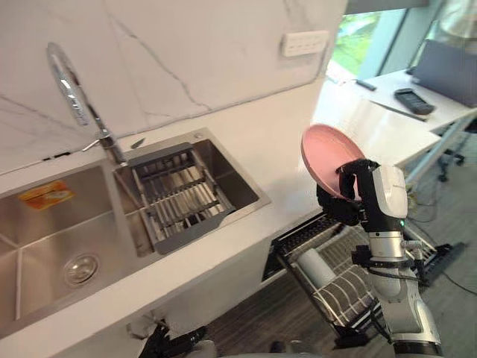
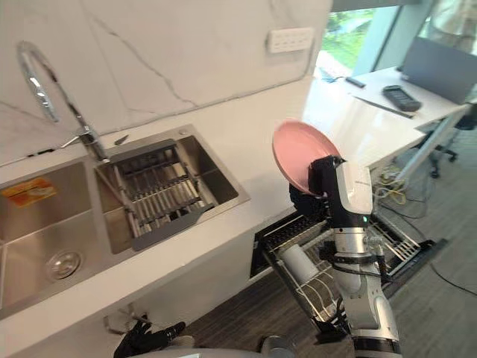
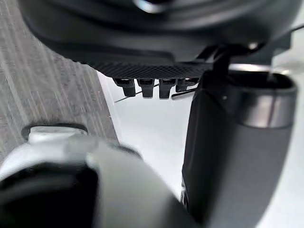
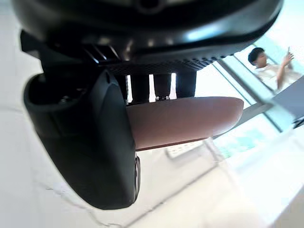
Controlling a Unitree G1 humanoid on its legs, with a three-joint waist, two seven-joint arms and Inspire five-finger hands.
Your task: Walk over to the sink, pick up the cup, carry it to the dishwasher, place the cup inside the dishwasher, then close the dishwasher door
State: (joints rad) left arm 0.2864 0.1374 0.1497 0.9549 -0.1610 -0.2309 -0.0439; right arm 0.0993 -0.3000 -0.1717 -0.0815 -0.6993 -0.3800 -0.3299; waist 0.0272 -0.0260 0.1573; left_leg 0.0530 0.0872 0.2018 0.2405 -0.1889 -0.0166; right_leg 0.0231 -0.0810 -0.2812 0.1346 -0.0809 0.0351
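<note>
The right robot hand (image 1: 354, 198) pinches the pink plate (image 1: 326, 158) by its edge, so it might slip onto the dishwasher rack (image 1: 350, 287) below.

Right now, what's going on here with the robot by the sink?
The robot stands at a kitchen counter beside the sink. Its right hand is shut on a pink plate, held on edge above the pulled-out dishwasher rack. A white cup already lies in that rack. The left hand hangs low in front of the counter, open and holding nothing. The plate is not yet in the rack.
</note>
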